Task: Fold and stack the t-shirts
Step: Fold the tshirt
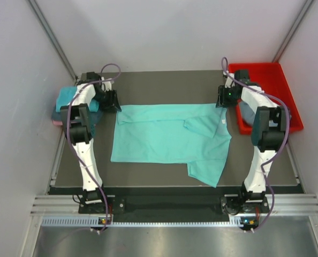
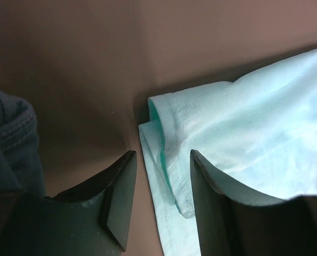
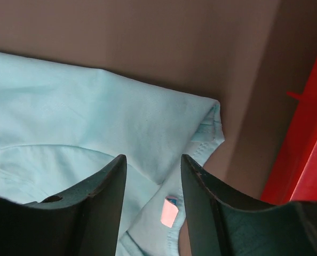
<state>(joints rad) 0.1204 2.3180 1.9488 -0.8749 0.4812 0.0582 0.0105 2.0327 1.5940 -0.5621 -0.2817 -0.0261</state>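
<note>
1. The left gripper (image 2: 161, 160) stands released, jaws moderately apart and clamping nothing. The hemmed corner of the turquoise t-shirt (image 2: 244, 122) lies in the gap below them; contact cannot be judged.
2. The right gripper (image 3: 152, 160) is likewise released and holds nothing.
3. The dark table (image 1: 164, 80) sits between pale walls (image 1: 20, 107). A red tray (image 1: 266, 75) is at upper right and a teal t-shirt (image 1: 68, 96) at the left edge.
4. The turquoise t-shirt lies spread at centre frame, one upper corner under each gripper.

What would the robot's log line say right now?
left gripper open at turquoise t-shirt far corner; right gripper open at other far corner; nothing gripped
</note>
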